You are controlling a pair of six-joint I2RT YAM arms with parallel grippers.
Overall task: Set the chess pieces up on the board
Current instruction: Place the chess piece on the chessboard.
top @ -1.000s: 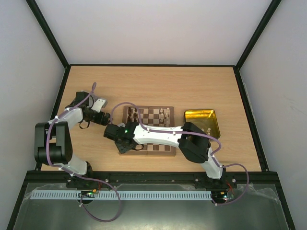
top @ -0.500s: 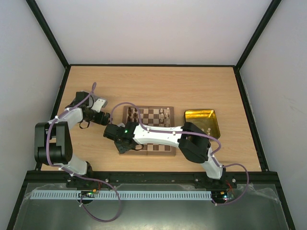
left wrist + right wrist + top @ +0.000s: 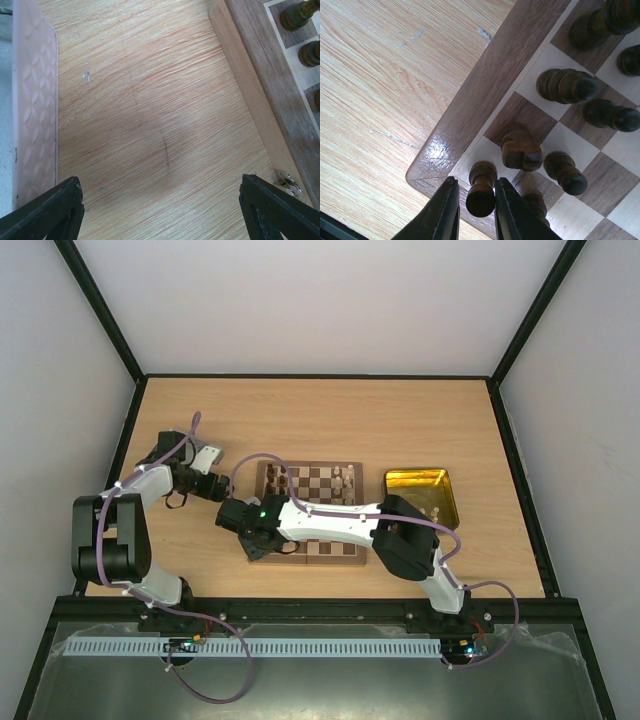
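The table point(image 3: 330, 420) is pale laminate with a straight printed grain. On it, just ahead of the arm bases, lies the board point(image 3: 318, 478): flat, rigid wood with a glossy brown border and tan and dark squares. To its right sits a shiny gold tin tray point(image 3: 416, 473). The left gripper point(image 3: 160, 210) hangs over bare table beside the board's left edge, jaws spread wide with nothing between them. The right gripper point(image 3: 475, 186) is at the board's near left corner, jaws slightly open around a dark piece point(image 3: 481, 201) standing on the corner square, just beside a knight point(image 3: 520, 150). The chess pieces point(image 3: 567, 85) are turned, lacquered wood: probably light, stiff, slick and easily tipped. Take hold at the narrow waist below the head.
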